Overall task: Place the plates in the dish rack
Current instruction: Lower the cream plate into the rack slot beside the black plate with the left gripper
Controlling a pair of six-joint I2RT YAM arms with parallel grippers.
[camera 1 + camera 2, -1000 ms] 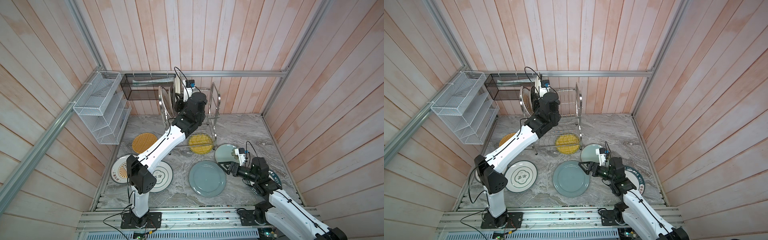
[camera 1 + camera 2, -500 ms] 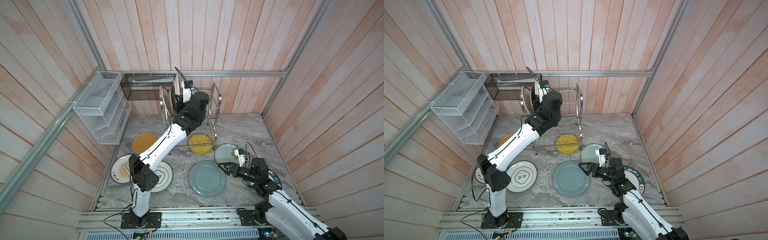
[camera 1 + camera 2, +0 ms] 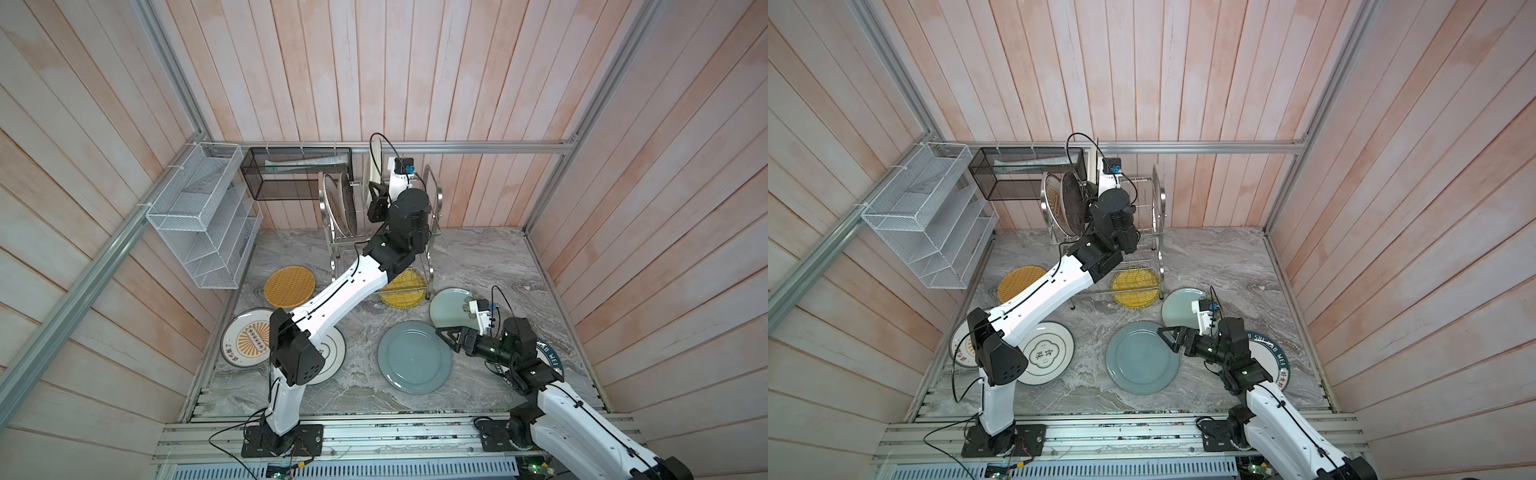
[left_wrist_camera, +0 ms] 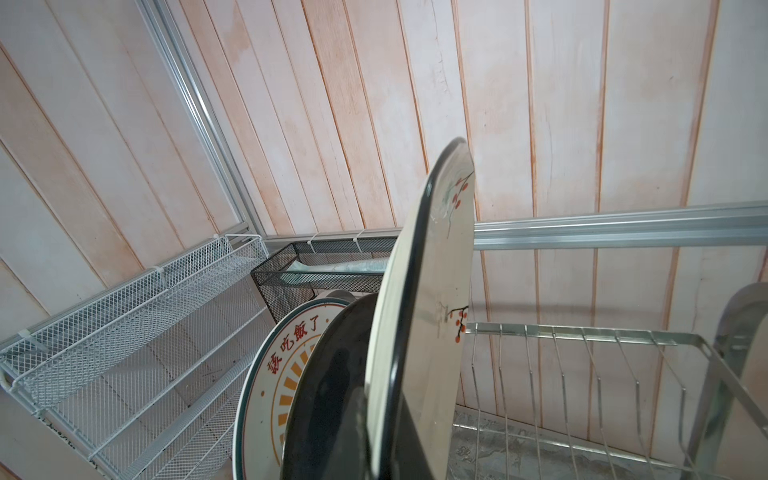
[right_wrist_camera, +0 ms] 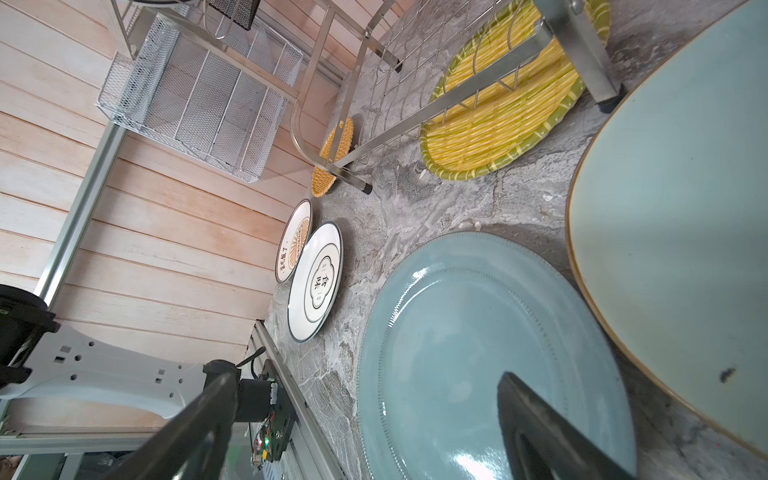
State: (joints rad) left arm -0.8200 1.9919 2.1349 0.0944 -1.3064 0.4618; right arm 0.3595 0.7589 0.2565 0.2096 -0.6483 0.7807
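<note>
I'm slotting: left gripper (image 3: 375, 195) clamped on the cream plate (image 4: 428, 291), upright over the rack (image 4: 582, 336) beside the black plate (image 4: 332, 374) (next, lower it squarely, no tilt); right gripper (image 3: 446, 334) gapes above the blue plate (image 3: 411, 361)

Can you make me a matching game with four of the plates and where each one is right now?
Plates:
1. cream plate with red berries
2. black plate
3. yellow plate with green rim
4. grey-blue plate

Places:
A. flat on the table, next to the open right pincer
B. flat on the table, under the rack
C. held on edge by the left pincer, above the rack
D. standing on edge in the rack's top level

Pairs: 1-C, 2-D, 3-B, 4-A
</note>
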